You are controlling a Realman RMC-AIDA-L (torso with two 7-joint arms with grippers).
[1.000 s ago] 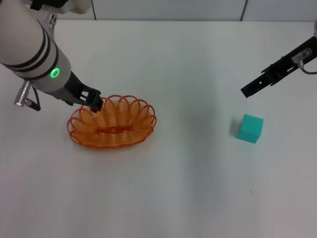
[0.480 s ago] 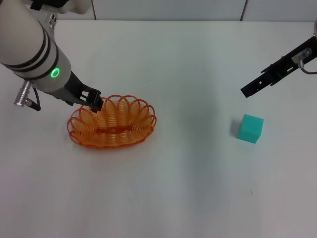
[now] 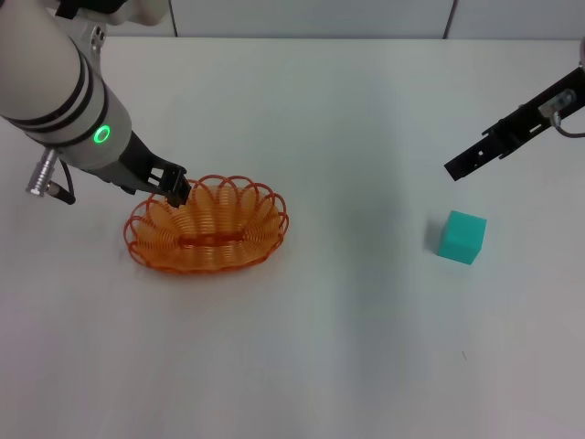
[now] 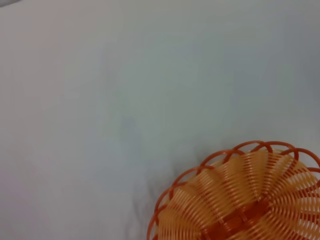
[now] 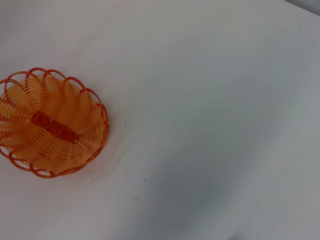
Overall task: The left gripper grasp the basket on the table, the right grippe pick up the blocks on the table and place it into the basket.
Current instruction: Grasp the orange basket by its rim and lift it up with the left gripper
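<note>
Cube (image 3: 461,237) shows only from the head; left tool (image 3: 175,188) hovers over basket (image 3: 208,238) rim.

basket (image 3: 207,226) left on table (image 3: 320,347), block (image 3: 461,237) well apart to its right

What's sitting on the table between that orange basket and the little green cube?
Nothing: in the head view only bare white table separates the basket from the cube.

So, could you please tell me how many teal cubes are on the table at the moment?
1. The teal cube sits on the white table on the robot's right, apart from the orange wire basket, which holds nothing. No others visible.
</note>
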